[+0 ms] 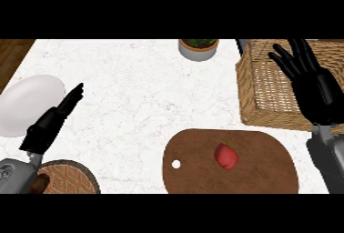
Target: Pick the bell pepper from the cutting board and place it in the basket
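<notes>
A small red bell pepper (226, 155) lies on the brown round-cornered cutting board (201, 175) at the lower middle of the counter. The woven wicker basket (259, 91) stands at the right, behind the board. My right hand (309, 75) is open with its fingers spread, held over the basket and apart from the pepper. At the left, my left hand (57, 116) is open with straight fingers pointing up, beside a white plate, holding nothing.
A white plate (28, 102) lies at the left edge. A grey pot with a green plant (198, 48) stands at the back. A round brick-patterned mat (67, 178) shows at the lower left. Dark wood floor (12, 52) borders the counter's left edge.
</notes>
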Robot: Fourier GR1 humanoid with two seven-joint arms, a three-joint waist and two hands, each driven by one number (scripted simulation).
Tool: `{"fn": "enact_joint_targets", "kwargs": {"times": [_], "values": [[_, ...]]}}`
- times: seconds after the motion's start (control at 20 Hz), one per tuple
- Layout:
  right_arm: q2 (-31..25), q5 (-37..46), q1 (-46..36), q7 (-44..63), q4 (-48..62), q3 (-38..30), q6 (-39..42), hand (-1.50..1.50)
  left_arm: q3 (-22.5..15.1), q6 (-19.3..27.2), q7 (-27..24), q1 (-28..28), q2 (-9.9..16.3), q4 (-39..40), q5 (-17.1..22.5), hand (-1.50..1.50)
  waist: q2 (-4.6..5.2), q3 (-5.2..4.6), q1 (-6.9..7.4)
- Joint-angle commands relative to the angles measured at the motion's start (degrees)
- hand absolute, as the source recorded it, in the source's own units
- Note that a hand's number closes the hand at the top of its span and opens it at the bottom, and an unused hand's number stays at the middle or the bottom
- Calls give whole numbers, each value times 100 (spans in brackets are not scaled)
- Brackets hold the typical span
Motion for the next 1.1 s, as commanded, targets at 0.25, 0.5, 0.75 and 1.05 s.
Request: {"fn": "enact_joint_targets", "kwargs": {"times": [0.25,0.5,0.75,1.05], "values": [[445,1379,-162,177,-229,531,-1430,150,301,637,1257,1125,-987,769,938,0,214,31,322],[1360,3271,-391,554,645,2507,-2138,-150,-10,615,1507,1199,-1118,562,816,0,215,35,489],[1610,4847,-832,2146,1502,2981,-2961,-150,81,747,1511,1313,-1051,485,775,0,155,19,360],[580,6319,-1688,4181,1814,3116,-1872,-150,106,928,1717,1415,-1119,347,824,0,-3,-19,79]]}}
